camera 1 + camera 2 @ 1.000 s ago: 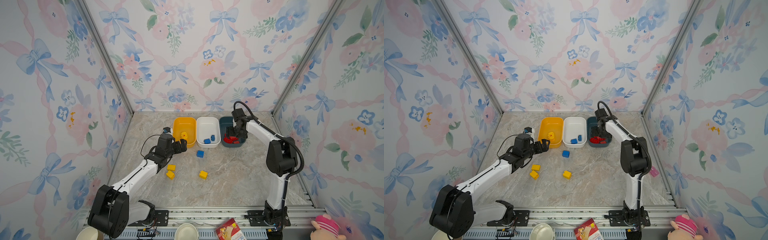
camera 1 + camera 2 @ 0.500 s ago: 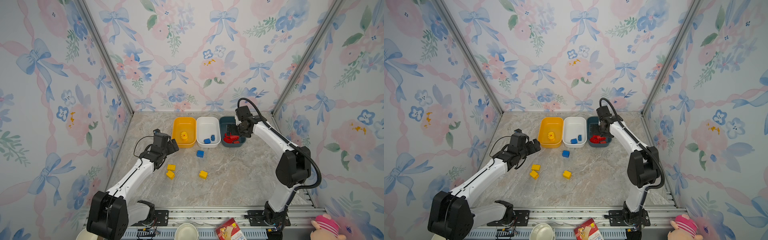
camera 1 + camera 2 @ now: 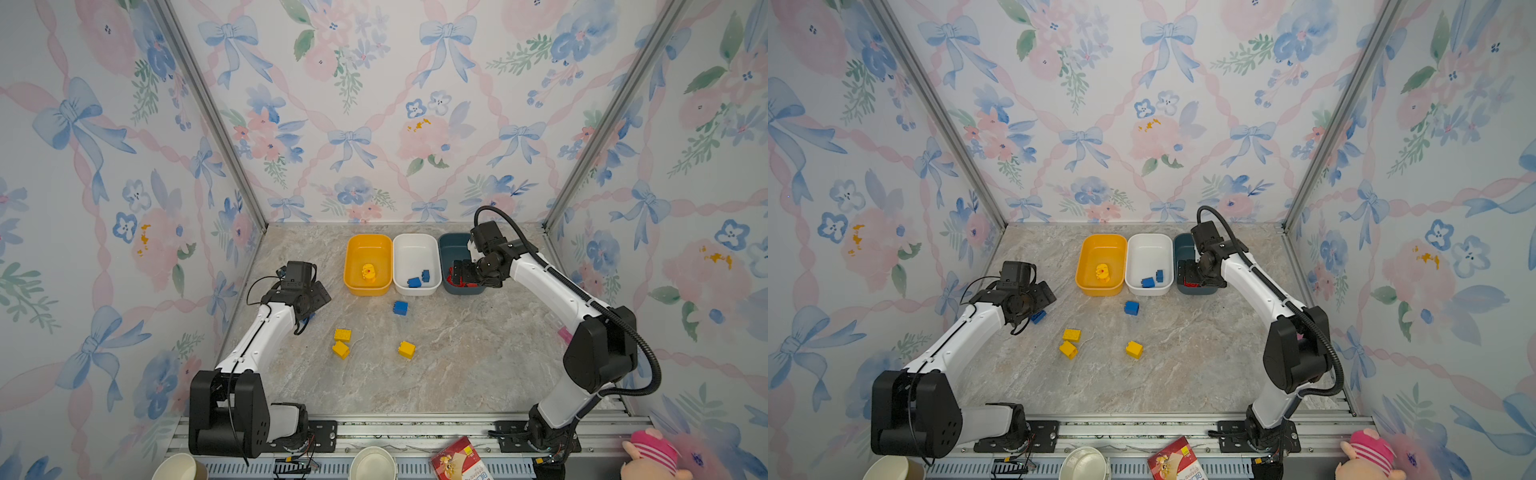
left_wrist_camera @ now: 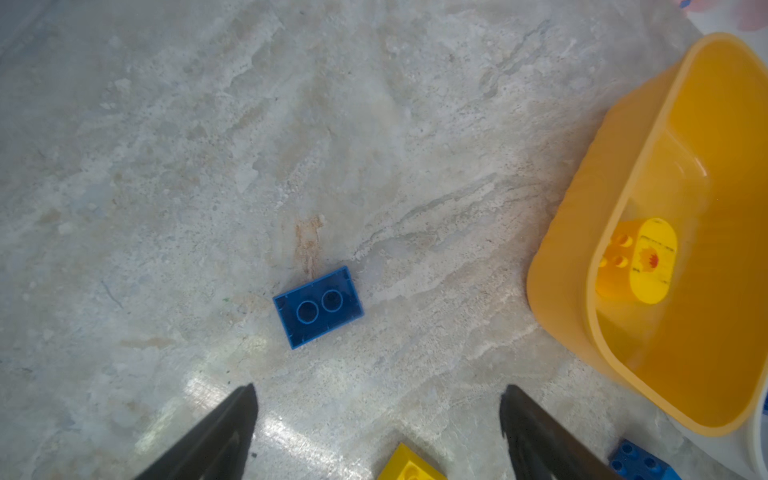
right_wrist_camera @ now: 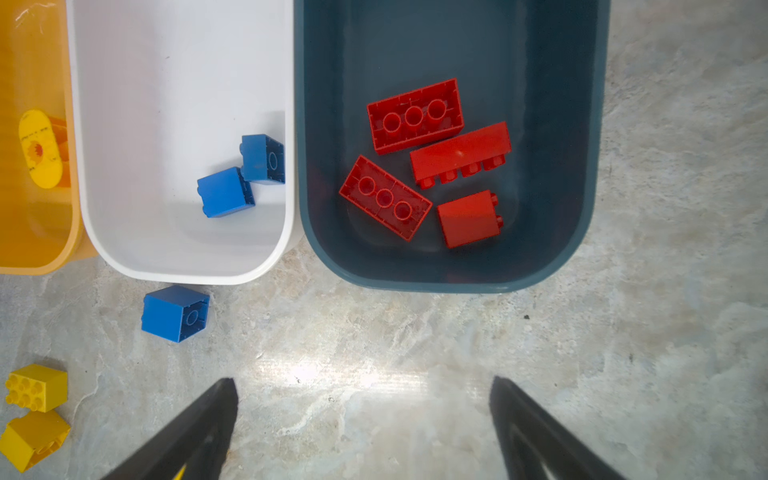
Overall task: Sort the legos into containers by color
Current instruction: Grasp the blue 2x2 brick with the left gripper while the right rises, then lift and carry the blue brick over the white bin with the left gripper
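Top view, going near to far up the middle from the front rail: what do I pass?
Cup → yellow brick → blue brick → white tub, with two blue bricks inside.

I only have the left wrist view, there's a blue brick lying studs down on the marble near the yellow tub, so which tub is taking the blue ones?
Observer: The white tub. It already holds two blue bricks.
Operator: Okay, is the right arm in the way over there?
Observer: The right end effector hangs open and empty by the near end of the dark teal tub, the tub next to the white one.
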Robot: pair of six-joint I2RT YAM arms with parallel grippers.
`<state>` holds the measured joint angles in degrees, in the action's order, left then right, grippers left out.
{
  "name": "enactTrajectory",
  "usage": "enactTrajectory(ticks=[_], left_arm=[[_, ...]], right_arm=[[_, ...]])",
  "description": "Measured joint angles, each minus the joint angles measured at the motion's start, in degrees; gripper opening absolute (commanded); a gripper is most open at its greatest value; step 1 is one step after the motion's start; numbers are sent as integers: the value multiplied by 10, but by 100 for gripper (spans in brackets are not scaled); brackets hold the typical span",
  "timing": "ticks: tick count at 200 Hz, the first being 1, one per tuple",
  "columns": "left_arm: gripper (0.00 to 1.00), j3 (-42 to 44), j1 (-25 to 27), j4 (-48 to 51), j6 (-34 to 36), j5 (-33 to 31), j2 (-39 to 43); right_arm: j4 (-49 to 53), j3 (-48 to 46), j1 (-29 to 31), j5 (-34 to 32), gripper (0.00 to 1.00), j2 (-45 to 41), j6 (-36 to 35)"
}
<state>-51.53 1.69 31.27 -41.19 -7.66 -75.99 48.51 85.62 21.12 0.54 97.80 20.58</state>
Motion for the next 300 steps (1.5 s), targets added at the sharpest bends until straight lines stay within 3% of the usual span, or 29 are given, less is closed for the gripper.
enactTrajectory(ticks=[121, 199, 255, 300], left_arm=[[92, -79, -43, 24, 11, 5, -176], [87, -91, -43, 26, 8, 3, -222], [75, -98, -43, 26, -3, 0, -249], [58, -99, -43, 26, -11, -1, -249]], right_arm=[[-3, -17, 11, 24, 97, -9, 20], [-7, -23, 12, 27, 97, -10, 26], [-5, -24, 12, 27, 97, -26, 26], [-5, -24, 11, 27, 97, -37, 30]])
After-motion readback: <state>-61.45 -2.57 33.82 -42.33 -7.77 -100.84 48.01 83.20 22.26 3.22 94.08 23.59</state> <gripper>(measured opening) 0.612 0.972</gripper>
